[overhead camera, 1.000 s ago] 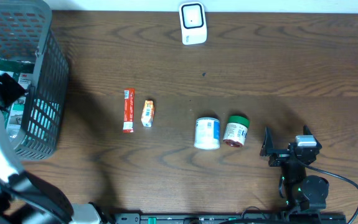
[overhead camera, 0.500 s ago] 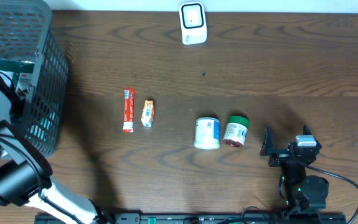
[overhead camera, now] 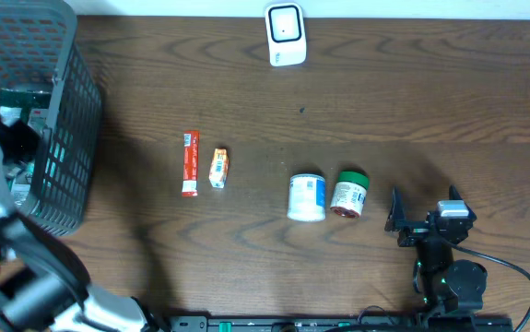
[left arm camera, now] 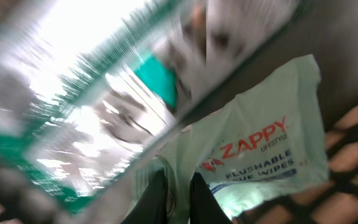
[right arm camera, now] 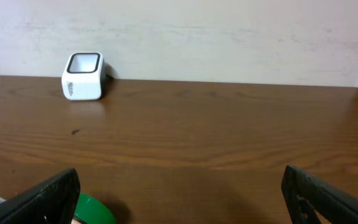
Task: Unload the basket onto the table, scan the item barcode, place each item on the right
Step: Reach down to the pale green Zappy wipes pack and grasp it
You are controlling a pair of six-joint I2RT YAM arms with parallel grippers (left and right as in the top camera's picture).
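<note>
My left gripper is down inside the grey basket at the table's far left, seen from above only as the arm's end. Its black fingers are shut on the near edge of a pale green pack of flushable wipes. A blurred green and white package lies beside the pack. The white barcode scanner stands at the table's far edge, and the right wrist view shows this scanner too. Near the front right, my right gripper rests open and holds nothing.
On the table lie a red stick pack, a small orange packet, a white can and a green-lidded jar. The jar's green lid sits just by my right gripper's left finger.
My left gripper has closed from open onto the wipes pack. The left arm has shifted inside the basket. The right arm has stayed still.
</note>
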